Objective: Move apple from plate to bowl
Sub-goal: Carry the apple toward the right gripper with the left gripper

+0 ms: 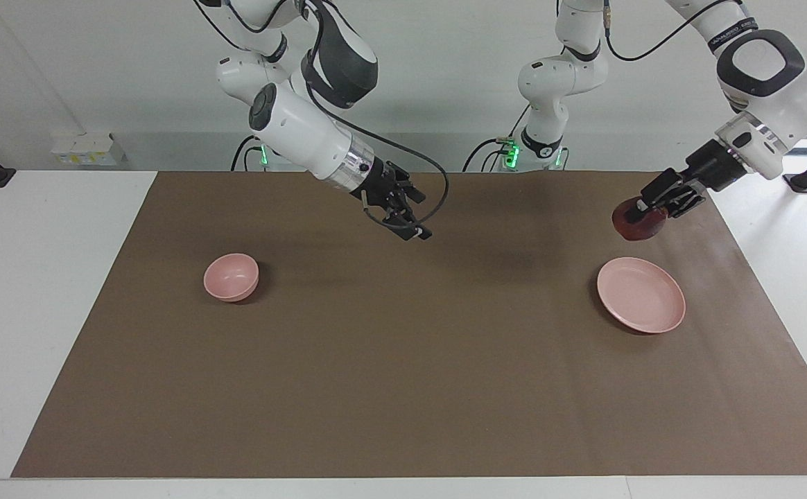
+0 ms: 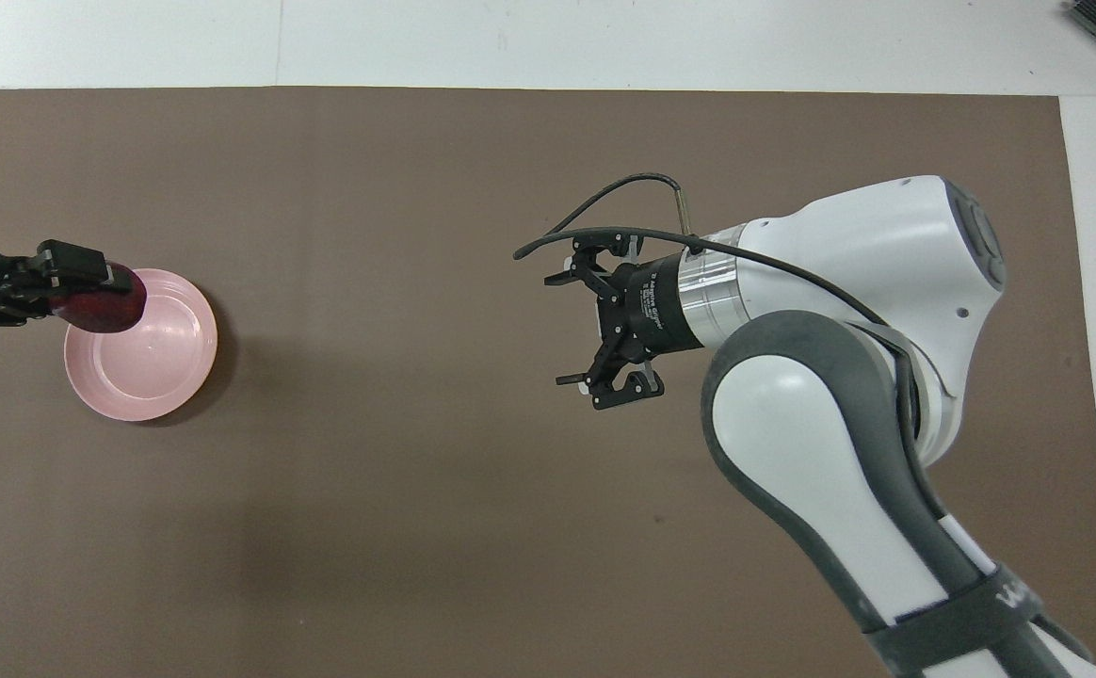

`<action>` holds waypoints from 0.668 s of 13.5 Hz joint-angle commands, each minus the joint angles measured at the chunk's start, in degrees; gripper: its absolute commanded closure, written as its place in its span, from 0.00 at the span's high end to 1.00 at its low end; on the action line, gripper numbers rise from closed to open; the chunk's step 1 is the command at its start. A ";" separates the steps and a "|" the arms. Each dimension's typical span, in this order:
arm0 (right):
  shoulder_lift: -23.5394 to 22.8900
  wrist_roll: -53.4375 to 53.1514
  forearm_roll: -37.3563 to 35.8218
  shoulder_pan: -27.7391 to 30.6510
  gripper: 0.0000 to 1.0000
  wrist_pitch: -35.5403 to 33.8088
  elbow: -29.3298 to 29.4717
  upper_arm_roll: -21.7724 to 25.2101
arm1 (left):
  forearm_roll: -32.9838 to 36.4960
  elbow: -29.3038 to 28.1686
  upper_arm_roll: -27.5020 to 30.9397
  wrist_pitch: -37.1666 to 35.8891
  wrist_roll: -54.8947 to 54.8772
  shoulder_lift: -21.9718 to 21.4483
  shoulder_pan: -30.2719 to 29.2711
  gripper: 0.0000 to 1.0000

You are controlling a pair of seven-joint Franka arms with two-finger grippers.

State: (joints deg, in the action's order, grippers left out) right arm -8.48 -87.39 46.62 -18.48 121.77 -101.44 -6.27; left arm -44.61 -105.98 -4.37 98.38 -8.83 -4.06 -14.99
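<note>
You are watching the left gripper (image 1: 643, 208) clenching the apple (image 1: 638, 223) above the plate (image 1: 641, 303) while the right gripper (image 1: 403, 220) is waiting with fingers spread; a shallow pinch risks dropping it before the bowl (image 1: 231, 276).

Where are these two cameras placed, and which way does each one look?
Facing view: high across the table, looking at the robots; both arms show in part, the left gripper holding the apple over the mat beside the plate, the bowl toward the right arm's end.
Overhead view: above the robots' end, looking steeply down; the right gripper and forearm fill its right half.
Both views share the plate, the apple and both grippers.
</note>
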 commanded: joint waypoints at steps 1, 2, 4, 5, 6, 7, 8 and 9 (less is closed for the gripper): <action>0.66 -0.77 1.90 -0.24 1.00 1.54 -1.13 0.03 | -6.26 -0.89 -0.55 -4.24 -3.30 -2.43 -1.45 0.00; 0.66 -0.77 1.90 -0.24 1.00 1.72 -1.13 0.03 | -7.84 -0.98 -0.72 -4.86 -3.65 -2.70 -1.10 0.00; 0.66 -0.77 1.90 -0.24 1.00 1.90 -1.13 0.03 | -11.53 -1.59 -0.72 -5.48 -5.92 -3.32 -0.57 0.00; 0.66 -0.85 1.90 -0.24 1.00 1.90 -1.13 0.03 | -13.20 -2.38 -0.99 -5.39 -7.16 -3.84 -0.48 0.00; 0.66 -0.86 1.90 -0.24 1.00 1.90 -1.13 0.03 | -14.44 -2.91 -1.34 -4.78 -7.43 -4.72 -0.48 0.00; 0.66 -0.86 1.90 -0.24 1.00 1.90 -1.13 0.03 | -15.49 -3.78 -1.43 -4.69 -7.43 -5.34 -0.22 0.00; 0.66 -0.86 1.90 -0.24 1.00 1.90 -1.13 0.03 | -15.76 -4.75 -1.43 -4.51 -7.35 -6.30 0.13 0.00; 0.66 -0.86 1.90 -0.24 1.00 1.90 -1.13 0.03 | -16.29 -5.46 -1.51 -3.64 -7.35 -6.31 1.18 0.00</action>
State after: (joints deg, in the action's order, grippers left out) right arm -8.48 -87.39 46.73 -18.52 122.05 -101.44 -6.23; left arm -58.84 -107.84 -6.31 93.67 -15.01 -7.53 -15.22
